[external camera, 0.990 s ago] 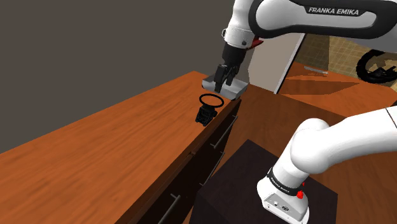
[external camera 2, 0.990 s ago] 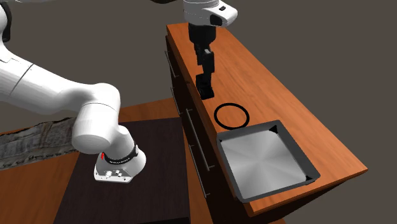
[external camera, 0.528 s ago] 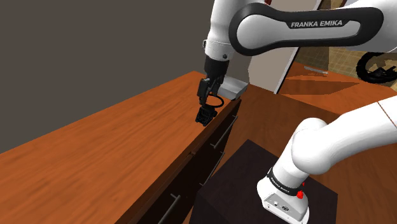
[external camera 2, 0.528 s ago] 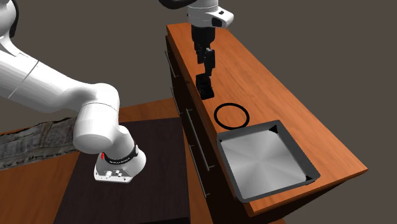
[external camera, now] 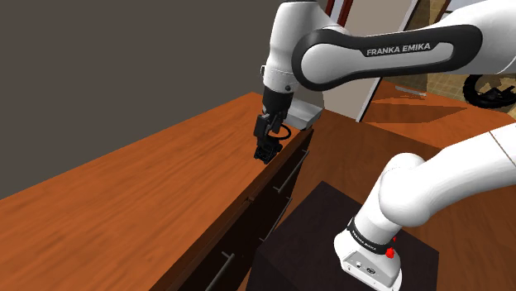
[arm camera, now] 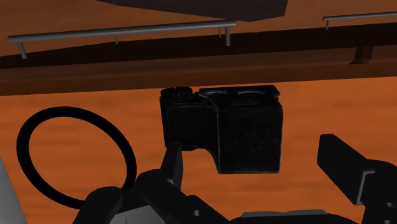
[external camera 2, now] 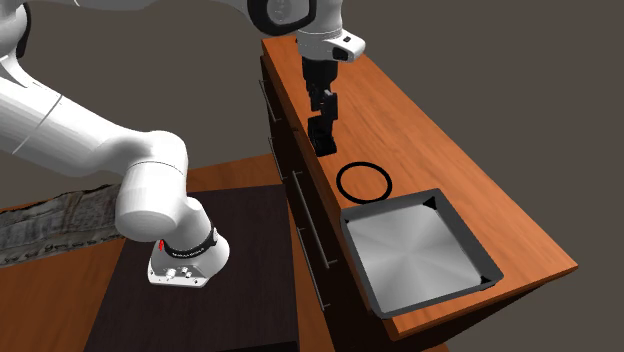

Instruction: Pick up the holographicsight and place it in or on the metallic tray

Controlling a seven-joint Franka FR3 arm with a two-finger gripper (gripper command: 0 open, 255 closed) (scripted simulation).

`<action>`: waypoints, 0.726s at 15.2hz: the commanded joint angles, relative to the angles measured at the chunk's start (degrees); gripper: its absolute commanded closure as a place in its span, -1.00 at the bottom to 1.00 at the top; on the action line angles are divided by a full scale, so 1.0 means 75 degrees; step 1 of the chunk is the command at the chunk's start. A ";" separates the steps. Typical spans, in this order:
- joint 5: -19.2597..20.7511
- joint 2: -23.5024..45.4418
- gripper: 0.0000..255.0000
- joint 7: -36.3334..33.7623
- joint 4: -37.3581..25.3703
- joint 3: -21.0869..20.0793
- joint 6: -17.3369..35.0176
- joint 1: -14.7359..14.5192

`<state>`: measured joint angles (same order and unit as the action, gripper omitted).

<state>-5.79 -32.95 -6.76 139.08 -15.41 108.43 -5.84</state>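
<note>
The holographic sight (external camera: 266,151) is a small black boxy block standing on the wooden dresser top near its front edge. It also appears in the second exterior view (external camera 2: 323,136) and in the wrist view (arm camera: 232,127). My gripper (external camera: 263,132) hangs just above it, open, with nothing between its fingers (arm camera: 347,170). In the second exterior view my gripper (external camera 2: 324,101) is straight over the sight. The metallic tray (external camera 2: 415,250) is a square grey pan with a dark rim, farther along the dresser top (external camera: 308,115).
A thin black ring (external camera 2: 364,182) lies flat between the sight and the tray, and also appears beside the sight in the wrist view (arm camera: 76,156). Drawer handles (arm camera: 121,32) run below the dresser's front edge. My dark stand (external camera 2: 190,300) sits beside the dresser.
My gripper has moved toward the shoulder view's left and lower, ending just above the sight. The sight, ring and tray have not moved.
</note>
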 commanded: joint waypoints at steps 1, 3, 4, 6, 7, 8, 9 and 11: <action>0.0001 0.0000 -1.00 0.0006 0.0016 0.0003 0.0019 0.0002; 0.0001 0.0000 -1.00 0.0006 0.0016 0.0003 0.0019 0.0002; 0.0001 0.0000 -1.00 0.0006 0.0016 0.0003 0.0019 0.0002; 0.0001 0.0000 1.00 0.0005 0.0015 0.0003 0.0017 0.0002; 0.0001 0.0000 1.00 0.0005 0.0015 0.0003 0.0017 0.0002; 0.0001 0.0000 1.00 0.0005 0.0015 0.0003 0.0017 0.0002; 0.0001 0.0001 1.00 0.0005 0.0015 0.0003 0.0018 0.0002; 0.0001 0.0001 1.00 0.0005 0.0015 0.0003 0.0018 0.0002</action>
<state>-5.79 -32.95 -6.72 139.19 -15.39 108.56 -5.82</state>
